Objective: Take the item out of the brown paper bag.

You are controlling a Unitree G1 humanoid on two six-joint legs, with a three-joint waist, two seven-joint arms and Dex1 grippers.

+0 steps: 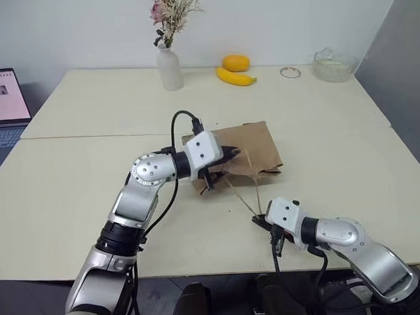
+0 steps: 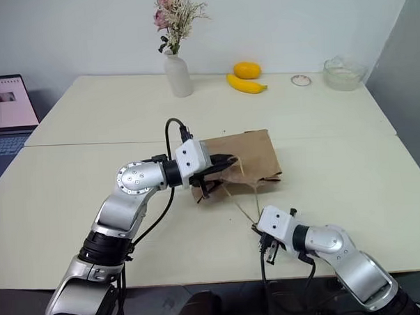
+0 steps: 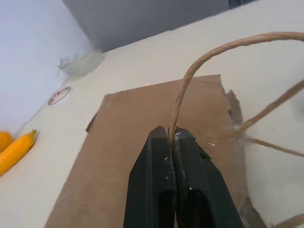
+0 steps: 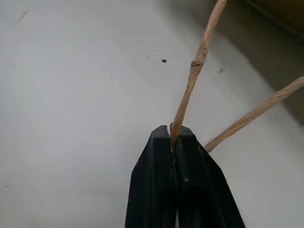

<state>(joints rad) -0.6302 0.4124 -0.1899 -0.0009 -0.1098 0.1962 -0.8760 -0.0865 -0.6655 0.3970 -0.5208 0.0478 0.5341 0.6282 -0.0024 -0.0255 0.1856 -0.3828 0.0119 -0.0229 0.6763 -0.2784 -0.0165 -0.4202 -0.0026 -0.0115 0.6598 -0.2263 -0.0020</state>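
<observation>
Right pincer (image 4: pixel 173 135) and left pincer (image 3: pixel 172 135) each clamp a loop handle (image 3: pixel 190 76) of your brown paper bag (image 1: pixel 248 152); pulling apart hard may tear the thin twine.

I am seeing bare table (image 1: pixel 72 198) lying open from 2 to 4 o'clock of the bag (image 1: pixel 248 152). Handles (image 1: pixel 243 194) are stretching across the 6 o'clock approach. Vase (image 1: pixel 169 68), banana (image 1: pixel 236 77) and bowl (image 1: pixel 333 66) are crowding 11 to 1.

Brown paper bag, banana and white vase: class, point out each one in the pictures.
brown paper bag (image 1: pixel 255 147): left eye view, flat upper panel.
banana (image 1: pixel 235 77): left eye view, middle of its curve.
white vase (image 1: pixel 169 68): left eye view, its body.
</observation>
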